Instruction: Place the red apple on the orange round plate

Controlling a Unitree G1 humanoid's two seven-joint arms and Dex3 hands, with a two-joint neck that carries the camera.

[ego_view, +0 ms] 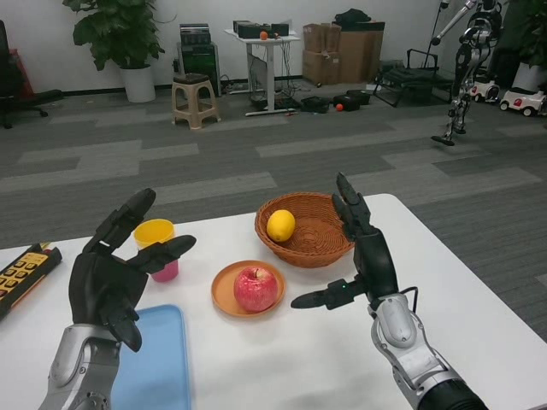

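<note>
Head view: no brand, label or writing is legible on anything; the red apple (256,288) sits on the orange round plate (224,292) at table centre, a lemon (280,225) lies in the wicker basket (318,243) just beyond it, and a yellow-and-pink cup (156,245) stands to the left, contents not visible. A blue tray (162,363) lies at near left and a black-and-orange keypad device (21,272) at the far-left edge. Left hand (111,278) hovers over the tray, fingers spread, holding nothing; right hand (359,256) is raised right of the plate, fingers apart, likewise empty.

Blue tray (162,367) bottom-cropped, forearm-covered.
</note>
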